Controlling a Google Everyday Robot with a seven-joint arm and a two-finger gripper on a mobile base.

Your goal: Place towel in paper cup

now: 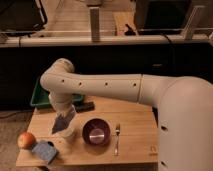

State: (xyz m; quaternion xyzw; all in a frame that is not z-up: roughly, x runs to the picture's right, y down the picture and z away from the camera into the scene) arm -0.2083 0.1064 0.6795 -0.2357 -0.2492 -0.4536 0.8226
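My gripper [64, 119] is at the end of the white arm, over the left part of the wooden table [135, 135]. It is opening on a grey towel [60, 125] that hangs down from it. The towel's lower end is right at the top of the white paper cup [67, 133], which stands upright just left of the bowl. The towel and my wrist hide most of the cup, so only part of its rim and side shows.
A purple bowl [96, 132] sits right of the cup, with a fork [117, 137] beside it. A red apple [26, 140] and a blue sponge [45, 151] lie front left. A green bin [42, 97] and a dark object [86, 106] are behind.
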